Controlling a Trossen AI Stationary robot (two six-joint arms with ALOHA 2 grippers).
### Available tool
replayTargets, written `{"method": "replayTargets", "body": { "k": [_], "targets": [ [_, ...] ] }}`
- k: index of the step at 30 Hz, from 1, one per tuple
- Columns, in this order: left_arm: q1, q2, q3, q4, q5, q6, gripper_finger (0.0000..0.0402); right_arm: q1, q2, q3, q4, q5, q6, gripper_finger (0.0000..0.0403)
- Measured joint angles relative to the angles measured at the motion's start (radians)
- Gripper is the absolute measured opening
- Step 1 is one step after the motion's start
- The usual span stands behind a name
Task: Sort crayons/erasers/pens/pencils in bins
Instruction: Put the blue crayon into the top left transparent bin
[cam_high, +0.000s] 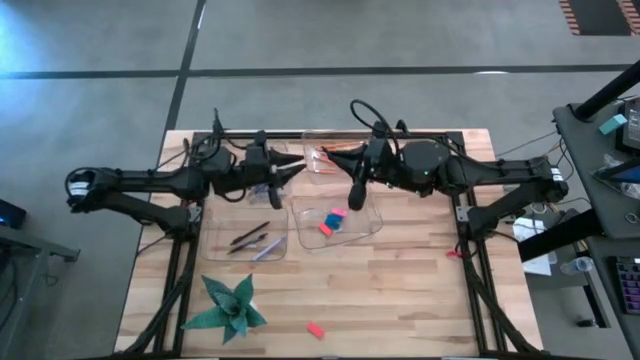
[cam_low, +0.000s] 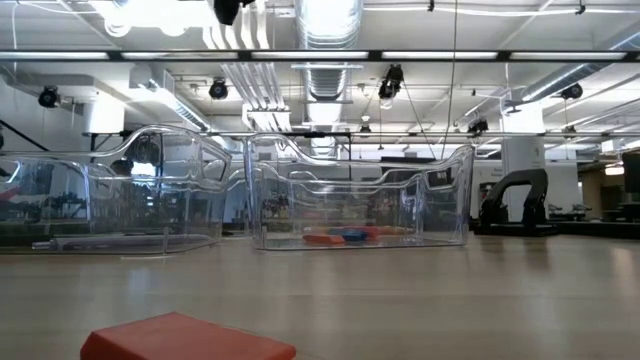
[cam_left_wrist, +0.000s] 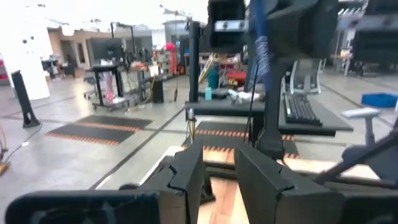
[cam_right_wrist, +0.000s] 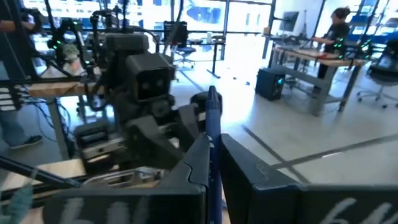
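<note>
At the front edge of the pale wooden table (cam_high: 400, 300), a small red block eraser (cam_high: 315, 329) lies alone, with a green leafy plant (cam_high: 228, 308) to its left. Behind them stand two clear plastic bins side by side: the left bin (cam_high: 212, 240) holds slender dark pens (cam_high: 248, 238), and the right bin (cam_high: 372, 225) holds pink and light blue block erasers (cam_high: 330, 222). Above the far edge of the eraser bin hangs the right gripper (cam_high: 353, 200), angled downward, its fingers closed tight on a slim blue crayon (cam_right_wrist: 212, 118) that stands up between them. Facing it from the left, the left gripper (cam_high: 298, 170) hovers near the middle of the table's far half, its fingers apart by a narrow gap with nothing seen between them. Beneath the left arm sits a third clear bin (cam_high: 232, 196), its contents mostly hidden by the arm. Farthest back, partly under the right arm, a fourth clear bin (cam_high: 312, 150) holds thin orange pencils (cam_high: 335, 152).
</note>
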Motion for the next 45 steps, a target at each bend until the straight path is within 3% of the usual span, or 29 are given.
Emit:
{"method": "replayTargets", "body": {
  "k": [7, 15, 21, 45],
  "targets": [
    [0.0, 0.062, 0.026, 0.103, 0.013, -0.003, 0.008, -0.05, 0.009, 0.009, 0.003, -0.085, -0.03, 0.0013],
    [0.026, 0.103, 0.082, 0.106, 0.02, -0.004, 0.008, -0.112, 0.032, 0.009, 0.042, -0.205, -0.029, 0.0013],
    [0.025, 0.105, 0.1, 0.106, 0.077, -0.007, 0.008, -0.132, 0.029, 0.009, 0.057, -0.208, -0.02, 0.0013],
    [0.026, 0.105, 0.119, 0.107, 0.071, -0.03, 0.008, -0.133, 0.109, 0.01, 0.21, -0.287, 0.022, 0.0013]
  ]
}}
